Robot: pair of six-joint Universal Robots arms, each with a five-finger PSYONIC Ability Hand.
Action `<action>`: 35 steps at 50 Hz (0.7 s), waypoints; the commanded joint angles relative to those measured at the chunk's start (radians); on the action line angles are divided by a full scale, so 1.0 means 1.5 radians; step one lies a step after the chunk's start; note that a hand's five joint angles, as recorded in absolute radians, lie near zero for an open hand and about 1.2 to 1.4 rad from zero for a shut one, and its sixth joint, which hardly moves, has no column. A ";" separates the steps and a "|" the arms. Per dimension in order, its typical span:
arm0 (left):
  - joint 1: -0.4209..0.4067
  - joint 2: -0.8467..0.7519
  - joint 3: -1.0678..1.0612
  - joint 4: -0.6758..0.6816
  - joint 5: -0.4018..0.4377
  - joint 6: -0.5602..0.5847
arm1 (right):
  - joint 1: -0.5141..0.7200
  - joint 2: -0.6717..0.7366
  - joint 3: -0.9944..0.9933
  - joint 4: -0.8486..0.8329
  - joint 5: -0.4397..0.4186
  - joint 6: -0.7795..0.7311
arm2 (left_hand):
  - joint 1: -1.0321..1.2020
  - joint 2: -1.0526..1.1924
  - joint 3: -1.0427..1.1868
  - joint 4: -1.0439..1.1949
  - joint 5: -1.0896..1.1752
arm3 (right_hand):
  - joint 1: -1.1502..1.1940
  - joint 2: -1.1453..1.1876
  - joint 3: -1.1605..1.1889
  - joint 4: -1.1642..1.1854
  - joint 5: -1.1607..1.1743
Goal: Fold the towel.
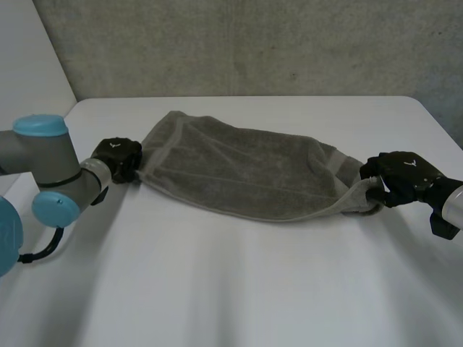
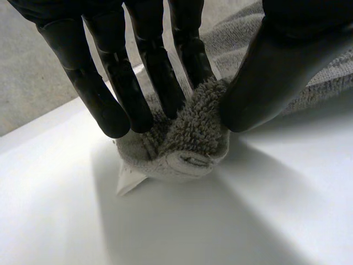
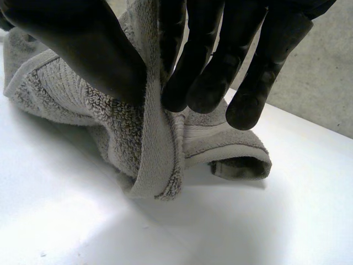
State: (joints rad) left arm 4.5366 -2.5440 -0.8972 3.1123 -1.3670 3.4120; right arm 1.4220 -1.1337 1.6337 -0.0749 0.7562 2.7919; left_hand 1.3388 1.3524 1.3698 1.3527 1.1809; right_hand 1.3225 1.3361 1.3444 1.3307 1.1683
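A grey towel (image 1: 246, 170) lies stretched across the white table (image 1: 231, 289), folded over lengthwise. My left hand (image 1: 116, 160) is at its left end. There the fingers (image 2: 165, 83) and thumb pinch a bunched towel corner (image 2: 193, 143). My right hand (image 1: 401, 179) holds the right end, slightly raised. Its thumb and fingers (image 3: 204, 77) pinch the towel's hemmed edge (image 3: 157, 160), and a folded corner (image 3: 237, 160) rests on the table beyond it.
A grey concrete wall (image 1: 253, 43) stands behind the table. The table's far edge (image 1: 246, 98) runs just behind the towel. Open white surface spreads in front of the towel.
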 commanded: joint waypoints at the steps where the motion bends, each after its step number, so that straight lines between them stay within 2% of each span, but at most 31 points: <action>1: -0.002 0.076 -0.031 0.003 0.000 -0.036 | 0.000 -0.004 0.000 0.002 0.000 0.000 | 0.038 0.029 0.018 0.029 0.027 | 0.049 0.040 0.035 0.044 0.036; 7: -0.001 0.141 -0.102 0.006 0.004 -0.050 | -0.002 -0.020 -0.010 0.014 -0.001 0.002 | 0.038 0.029 0.018 0.029 0.027 | 0.049 0.040 0.035 0.044 0.036; 12: 0.003 0.193 -0.176 0.008 0.007 -0.051 | -0.004 -0.077 -0.022 0.056 -0.003 0.004 | 0.038 0.029 0.018 0.029 0.027 | 0.049 0.040 0.035 0.044 0.036; 14: 0.010 0.240 -0.229 0.017 0.011 -0.052 | -0.008 -0.118 -0.037 0.110 -0.009 0.003 | 0.038 0.029 0.018 0.029 0.027 | 0.049 0.040 0.035 0.044 0.036; 17: 0.015 0.261 -0.257 0.028 0.011 -0.051 | -0.007 -0.134 -0.047 0.142 -0.011 0.003 | 0.038 0.029 0.018 0.029 0.027 | 0.049 0.040 0.035 0.044 0.036; 19: 0.031 0.305 -0.310 0.045 0.013 -0.049 | -0.009 -0.157 -0.073 0.209 -0.013 0.001 | 0.038 0.029 0.018 0.029 0.027 | 0.049 0.040 0.035 0.044 0.036; 23: 0.053 0.354 -0.357 0.046 0.018 -0.050 | -0.033 -0.171 -0.086 0.274 -0.014 -0.023 | 0.038 0.029 0.018 0.029 0.027 | 0.049 0.040 0.035 0.044 0.036; 28: 0.068 0.424 -0.441 0.045 0.054 -0.052 | -0.082 -0.184 -0.084 0.378 -0.018 -0.110 | 0.038 0.029 0.018 0.029 0.027 | 0.049 0.040 0.035 0.044 0.036; 30: 0.087 0.480 -0.505 0.044 0.087 -0.054 | -0.105 -0.189 -0.077 0.463 -0.040 -0.192 | 0.038 0.029 0.018 0.029 0.027 | 0.049 0.040 0.035 0.044 0.036; 31: 0.088 0.480 -0.505 0.044 0.087 -0.054 | -0.105 -0.189 -0.077 0.463 -0.040 -0.192 | 0.038 0.029 0.018 0.029 0.027 | 0.049 0.040 0.035 0.044 0.036; 32: 0.098 0.512 -0.539 0.044 0.102 -0.054 | -0.121 -0.189 -0.072 0.507 -0.057 -0.237 | 0.038 0.029 0.018 0.029 0.027 | 0.049 0.040 0.035 0.044 0.036; 33: 0.098 0.513 -0.539 0.044 0.102 -0.054 | -0.121 -0.189 -0.072 0.507 -0.057 -0.237 | 0.038 0.029 0.018 0.029 0.027 | 0.049 0.040 0.035 0.044 0.036; 35: 0.118 0.584 -0.598 0.045 0.129 -0.056 | -0.164 -0.194 -0.058 0.606 -0.101 -0.342 | 0.038 0.029 0.018 0.029 0.027 | 0.049 0.040 0.035 0.044 0.036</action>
State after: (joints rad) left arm 4.6598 -1.8485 -1.6240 3.1812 -1.2563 3.3321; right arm 1.2757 -1.4168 1.5131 0.5828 0.7030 2.5454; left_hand 1.3388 1.3558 1.3758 1.3527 1.1894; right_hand 1.3225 1.3361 1.3444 1.3307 1.1683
